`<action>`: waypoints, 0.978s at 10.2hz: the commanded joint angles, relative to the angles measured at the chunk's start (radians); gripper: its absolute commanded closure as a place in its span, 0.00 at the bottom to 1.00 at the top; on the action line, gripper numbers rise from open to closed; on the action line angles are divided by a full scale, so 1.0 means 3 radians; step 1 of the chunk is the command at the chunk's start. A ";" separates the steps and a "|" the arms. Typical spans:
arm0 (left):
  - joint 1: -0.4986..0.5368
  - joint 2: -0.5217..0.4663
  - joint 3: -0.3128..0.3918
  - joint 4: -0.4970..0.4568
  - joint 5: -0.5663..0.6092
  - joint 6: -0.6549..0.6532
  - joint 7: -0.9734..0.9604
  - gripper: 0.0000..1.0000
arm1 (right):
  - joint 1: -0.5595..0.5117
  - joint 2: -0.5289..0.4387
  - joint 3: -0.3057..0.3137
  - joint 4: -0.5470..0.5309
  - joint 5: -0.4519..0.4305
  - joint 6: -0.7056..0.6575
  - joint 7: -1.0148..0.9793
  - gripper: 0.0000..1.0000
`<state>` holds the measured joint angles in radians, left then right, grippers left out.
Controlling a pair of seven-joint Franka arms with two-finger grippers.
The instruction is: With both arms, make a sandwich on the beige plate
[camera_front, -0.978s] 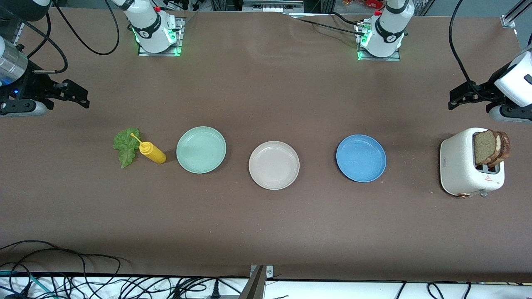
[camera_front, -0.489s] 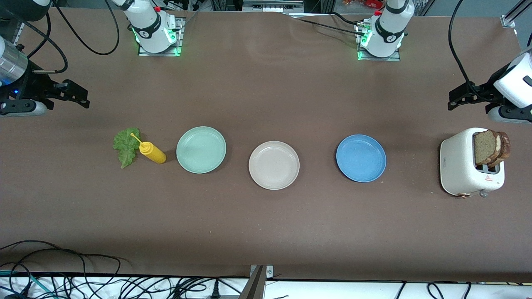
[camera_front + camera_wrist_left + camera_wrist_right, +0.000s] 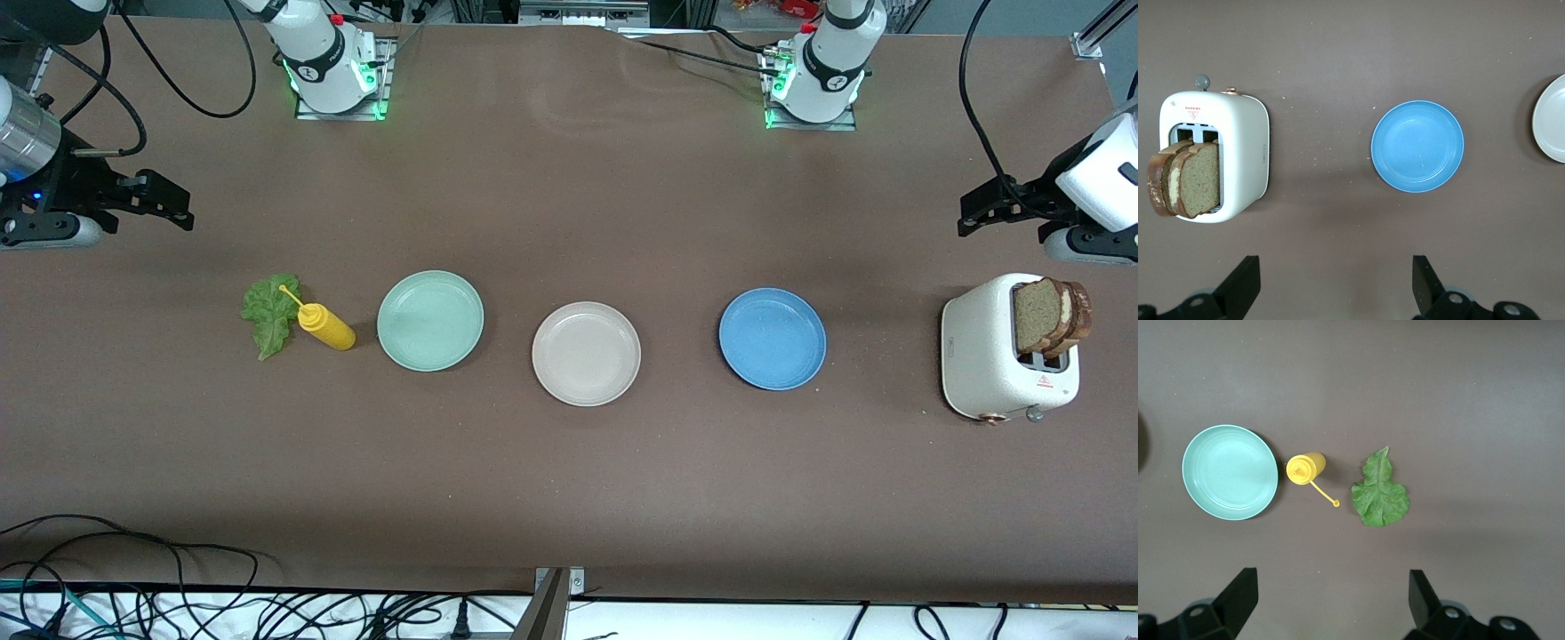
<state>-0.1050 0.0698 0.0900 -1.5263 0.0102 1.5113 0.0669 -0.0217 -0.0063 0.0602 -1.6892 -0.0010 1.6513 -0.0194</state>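
Note:
The beige plate (image 3: 586, 354) sits mid-table with nothing on it, and its edge shows in the left wrist view (image 3: 1551, 119). The sandwich's parts lie apart. Two brown-crusted bread slices (image 3: 1052, 316) (image 3: 1185, 179) stand in a white toaster (image 3: 987, 356) at the left arm's end. A green lettuce leaf (image 3: 269, 313) (image 3: 1379, 495) lies flat at the right arm's end. My left gripper (image 3: 971, 213) (image 3: 1336, 280) hangs open over bare table beside the toaster. My right gripper (image 3: 182, 209) (image 3: 1331, 597) hangs open over bare table near the leaf. Neither holds anything.
A yellow squeeze bottle (image 3: 327, 327) (image 3: 1305, 468) stands between the leaf and a mint green plate (image 3: 430, 320) (image 3: 1230, 472). A blue plate (image 3: 772, 338) (image 3: 1417, 146) lies between the beige plate and the toaster. Cables run along the table edge nearest the front camera.

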 commanded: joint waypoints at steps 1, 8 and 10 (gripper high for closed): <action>0.0002 -0.0033 -0.0024 -0.0046 0.0114 0.0045 0.0058 0.00 | 0.0006 0.0031 -0.0017 0.0093 0.0065 -0.0089 -0.0022 0.00; 0.0002 -0.0033 -0.0024 -0.0051 0.0114 0.0045 0.0058 0.00 | 0.0011 0.0031 -0.0002 0.0093 0.0070 -0.0130 0.0003 0.00; -0.0003 -0.0033 -0.0024 -0.0051 0.0114 0.0040 0.0058 0.00 | 0.0011 0.0026 0.0004 0.0093 0.0080 -0.0135 0.0008 0.00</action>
<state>-0.1056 0.0712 0.0899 -1.5263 0.0102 1.5117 0.0669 -0.0213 -0.0063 0.0613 -1.6889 0.0039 1.6354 -0.0190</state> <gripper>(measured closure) 0.000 0.000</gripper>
